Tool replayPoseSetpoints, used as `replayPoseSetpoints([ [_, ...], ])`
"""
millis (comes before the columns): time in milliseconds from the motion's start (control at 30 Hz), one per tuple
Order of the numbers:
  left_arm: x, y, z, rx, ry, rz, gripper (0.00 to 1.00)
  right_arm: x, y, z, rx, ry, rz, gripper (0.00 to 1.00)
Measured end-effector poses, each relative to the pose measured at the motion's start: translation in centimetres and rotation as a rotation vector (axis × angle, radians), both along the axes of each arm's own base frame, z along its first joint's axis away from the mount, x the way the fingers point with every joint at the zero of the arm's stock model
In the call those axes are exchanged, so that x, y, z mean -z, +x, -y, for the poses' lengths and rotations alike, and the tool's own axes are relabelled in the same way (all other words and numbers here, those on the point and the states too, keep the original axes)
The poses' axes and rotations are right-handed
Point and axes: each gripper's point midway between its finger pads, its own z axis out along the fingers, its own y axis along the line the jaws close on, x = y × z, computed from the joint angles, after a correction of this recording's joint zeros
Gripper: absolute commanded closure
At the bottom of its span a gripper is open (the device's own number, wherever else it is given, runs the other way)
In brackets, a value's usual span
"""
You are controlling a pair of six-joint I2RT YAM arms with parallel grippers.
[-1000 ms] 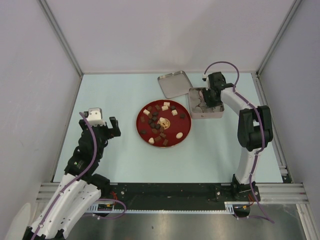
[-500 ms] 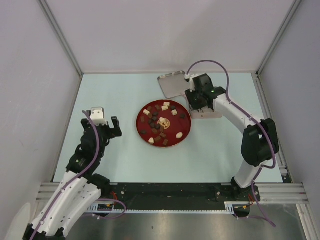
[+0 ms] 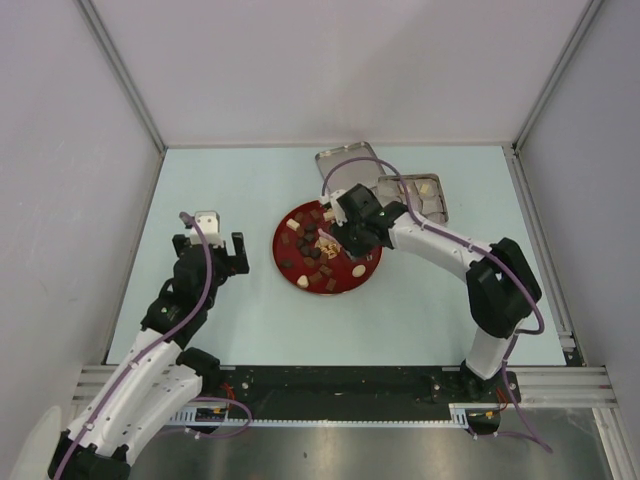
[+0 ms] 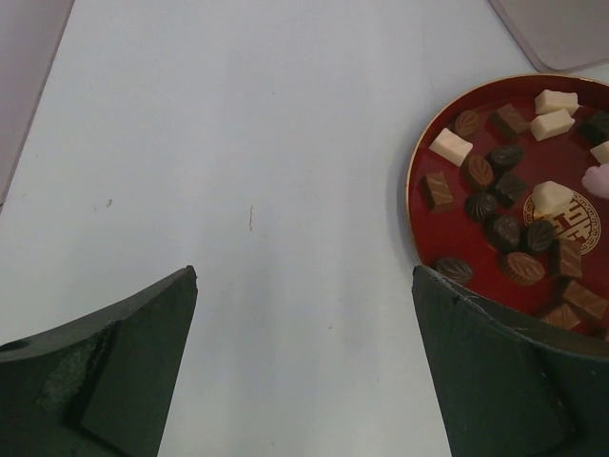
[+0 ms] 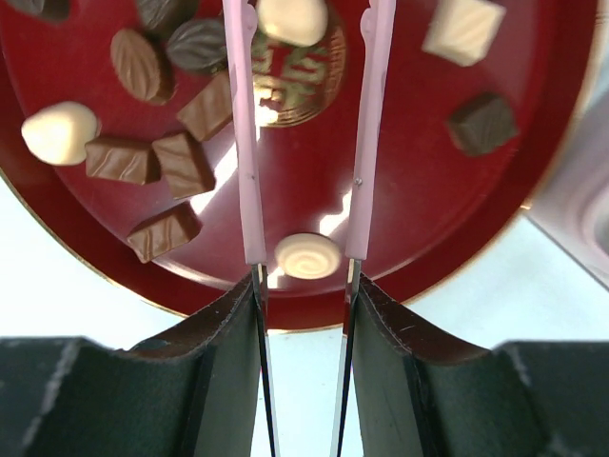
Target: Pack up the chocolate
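The right hand (image 5: pixel 303 286) is gripping pink tongs (image 5: pixel 245 143) pointing straight across the chocolate (image 5: pixel 309 255) on the red plate (image 5: pixel 400 209), while the left hand (image 4: pixel 304 276) is hanging wide open over the tabletop (image 4: pixel 238 143) by its edge.

left tool (image 4: pixel 304 286): jaws wide, arm bent | right tool (image 5: pixel 303 286): clamping tongs (image 5: pixel 245 143), arm extended

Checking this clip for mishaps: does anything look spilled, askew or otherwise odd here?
Nothing stands out. The chocolate sits on the red plate, none spilled on the table. The tin lies open with its lid beside it, and the right gripper holds the pink tongs between its jaws over the plate.
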Motion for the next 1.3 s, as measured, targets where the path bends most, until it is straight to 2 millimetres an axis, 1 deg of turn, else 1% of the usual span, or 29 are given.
replayPoseSetpoints([
  [167,-0.1,0.0,0.1,0.006,-0.004,0.004,0.0,1.9,-0.9,-0.7,-0.044,-0.039,-0.031,0.57],
  [267,-0.2,0.1,0.2,0.009,-0.007,0.007,0.0,2.8,-1.1,-0.8,-0.052,-0.056,-0.047,0.57],
  [567,-0.2,0.1,0.2,0.01,-0.007,0.008,0.0,4.6,-1.0,-0.8,-0.068,-0.088,-0.064,0.58],
  [800,-0.2,0.1,0.3,0.012,-0.009,0.01,0.0,6.3,-0.9,-0.7,-0.071,-0.127,-0.08,0.58],
  [900,-0.3,0.1,0.3,0.013,-0.01,0.011,0.0,6.4,-0.6,-0.7,-0.074,-0.135,-0.074,0.6],
  [1133,-0.2,0.1,0.3,0.014,-0.01,0.01,0.0,5.6,0.1,-1.3,-0.087,-0.146,-0.045,0.65],
  [1233,-0.2,0.1,0.4,0.016,-0.01,0.009,0.0,5.5,0.4,-1.5,-0.091,-0.158,-0.038,0.69],
  [1267,-0.2,0.1,0.4,0.017,-0.011,0.009,0.0,5.6,0.5,-1.5,-0.092,-0.165,-0.036,0.74],
  [1300,-0.2,0.1,0.4,0.018,-0.011,0.009,0.0,5.7,0.5,-1.4,-0.094,-0.172,-0.036,0.76],
])
